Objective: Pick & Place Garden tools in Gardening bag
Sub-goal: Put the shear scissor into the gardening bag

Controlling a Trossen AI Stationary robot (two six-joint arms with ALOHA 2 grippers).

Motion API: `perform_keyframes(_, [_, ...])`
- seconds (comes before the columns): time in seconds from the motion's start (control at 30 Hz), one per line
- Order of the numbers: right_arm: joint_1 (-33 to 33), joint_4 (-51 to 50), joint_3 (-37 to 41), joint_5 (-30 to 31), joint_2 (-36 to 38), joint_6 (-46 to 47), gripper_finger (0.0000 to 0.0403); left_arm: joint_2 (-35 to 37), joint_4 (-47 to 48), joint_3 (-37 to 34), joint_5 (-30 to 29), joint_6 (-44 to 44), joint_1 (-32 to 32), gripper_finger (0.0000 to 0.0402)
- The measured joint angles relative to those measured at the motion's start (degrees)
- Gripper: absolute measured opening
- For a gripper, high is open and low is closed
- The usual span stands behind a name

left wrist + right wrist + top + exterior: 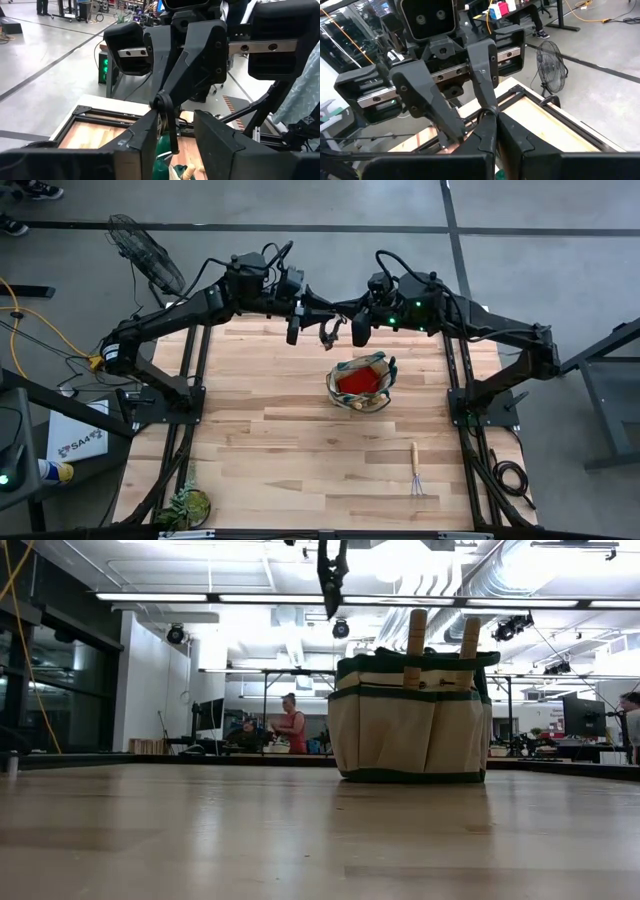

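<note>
At twelve o'clock above the table, my right gripper pinches the dark, black-handled pruner. My left gripper is spread around it, likely for a handover. The tan canvas, green-trimmed gardening bag waits upright just toward six, ready underneath.

My table runs pale and bare in front. The gardening bag stands upright on it, tan with green trim, right of centre. Two wooden handles stick up from its outer pockets. Above and left of the bag hangs a dark pruner, clear of it. People stand at desks beyond.
</note>
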State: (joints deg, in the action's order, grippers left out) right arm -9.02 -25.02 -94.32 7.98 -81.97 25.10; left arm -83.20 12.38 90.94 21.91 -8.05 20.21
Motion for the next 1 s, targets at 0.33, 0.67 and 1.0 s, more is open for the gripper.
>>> perform_keyframes(0.33, [0.0,-0.3,0.0,-0.5,0.0,-0.1,0.0004,-0.7,-0.4,0.0,0.2,-2.4,0.0,0.0098])
perform_keyframes(0.67, [0.0,-0.4,0.0,-0.8,0.0,-0.1,0.0004,-0.7,-0.3,0.0,0.2,-2.3,0.0,0.0042])
perform_keyframes(1.0, [0.1,-1.0,0.0,-0.8,0.0,0.0,0.0004,-0.7,-0.1,0.0,0.5,-2.3,0.0,0.0006])
